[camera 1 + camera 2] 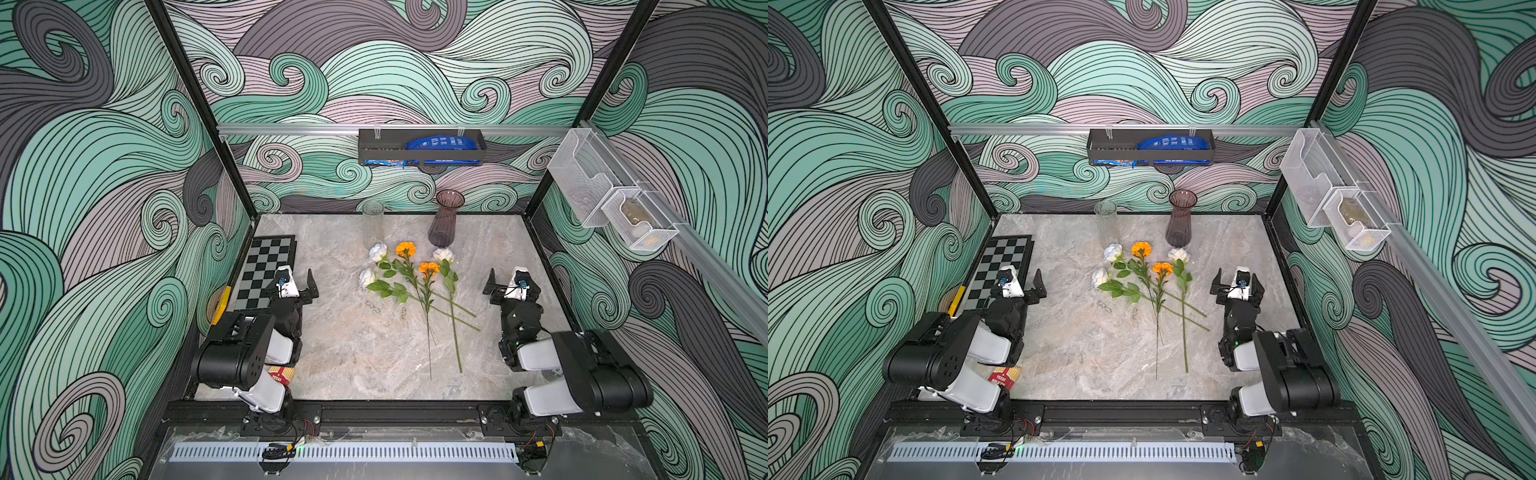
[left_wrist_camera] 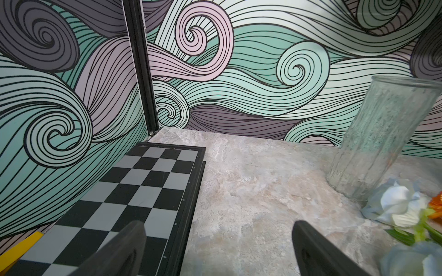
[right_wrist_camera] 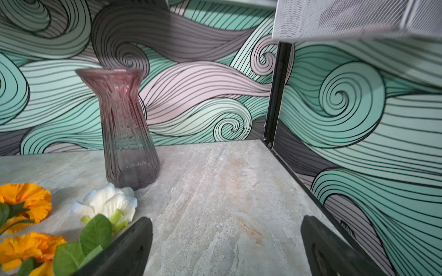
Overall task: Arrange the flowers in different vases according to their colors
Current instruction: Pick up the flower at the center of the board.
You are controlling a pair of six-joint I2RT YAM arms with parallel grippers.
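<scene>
The marble tabletop (image 1: 340,365) is carrying everything. A chessboard (image 1: 266,262) is lying flat along its left edge. The left gripper (image 2: 217,229) is sitting over the board's right edge, jaws spread wide and gripping nothing. The right gripper (image 3: 227,222) is sitting near the table's right edge, likewise spread and empty.

Two vases are standing upright at the far side, well apart: the clear cylinder vase (image 1: 372,224) on the left, the purple ribbed vase (image 1: 444,220) on the right. The flowers are lying loose just near of them, between the grippers, their stems crossing. One white rose (image 1: 378,252) is lying before the clear vase, another (image 1: 367,277) nearer and left, and a third (image 1: 443,254) just beside the purple vase's base. One orange bloom (image 1: 406,249) and a nearer one (image 1: 429,268) are lying between the roses.
</scene>
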